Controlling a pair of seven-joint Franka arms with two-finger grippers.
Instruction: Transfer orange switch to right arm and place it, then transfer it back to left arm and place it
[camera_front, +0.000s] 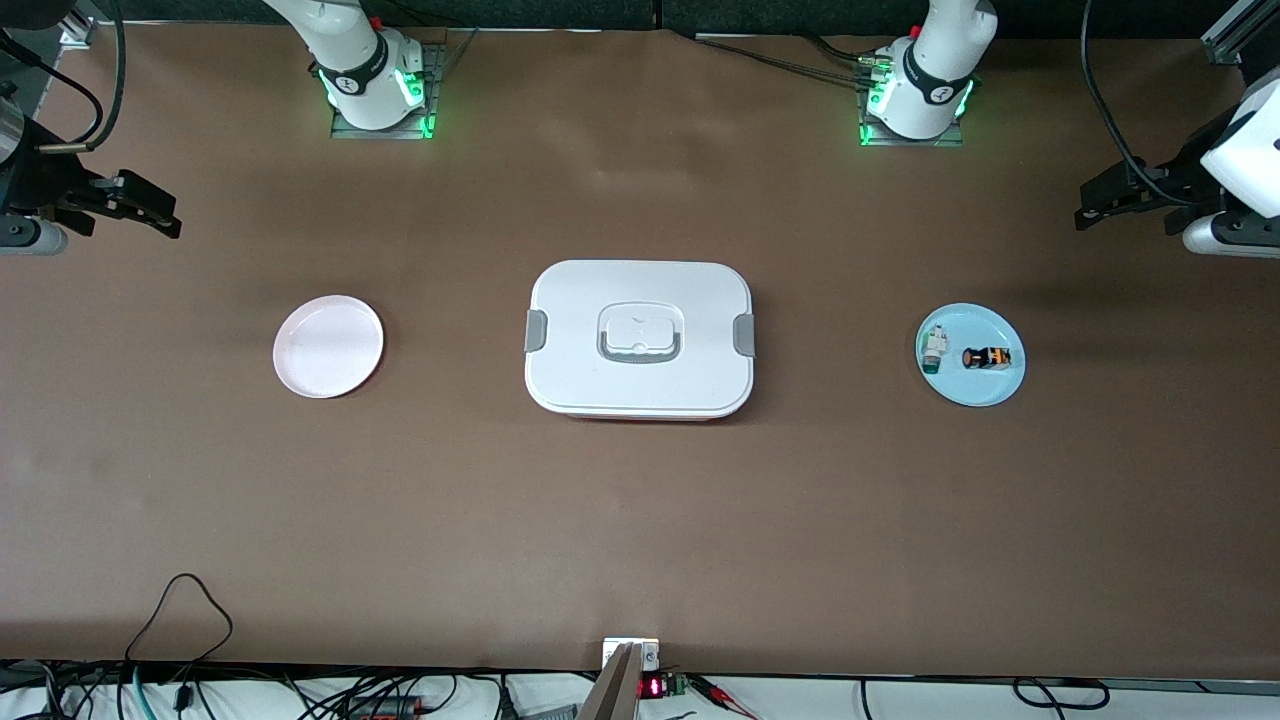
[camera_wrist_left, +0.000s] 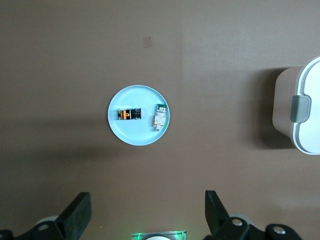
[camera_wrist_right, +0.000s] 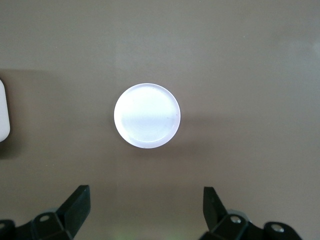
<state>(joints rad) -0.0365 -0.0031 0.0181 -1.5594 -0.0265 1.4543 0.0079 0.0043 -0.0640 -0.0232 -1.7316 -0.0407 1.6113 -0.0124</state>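
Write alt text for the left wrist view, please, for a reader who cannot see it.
A light blue plate on the brown table holds the orange switch and a white-and-green component, lying apart. The open left pincer hangs above the table, and the white box shows at one edge.

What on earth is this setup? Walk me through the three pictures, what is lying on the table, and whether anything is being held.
Two white robot arms stand at a brown table. The front view looks down from across it; the other two come from cameras on each wrist.

A white lidded box sits mid-table. Toward the left arm's end, a blue plate holds the orange switch and a white-and-green component. Toward the right arm's end lies a pink plate.

The left gripper hangs above the blue plate, the right gripper above the pink plate. Both have open jaws and hold nothing.
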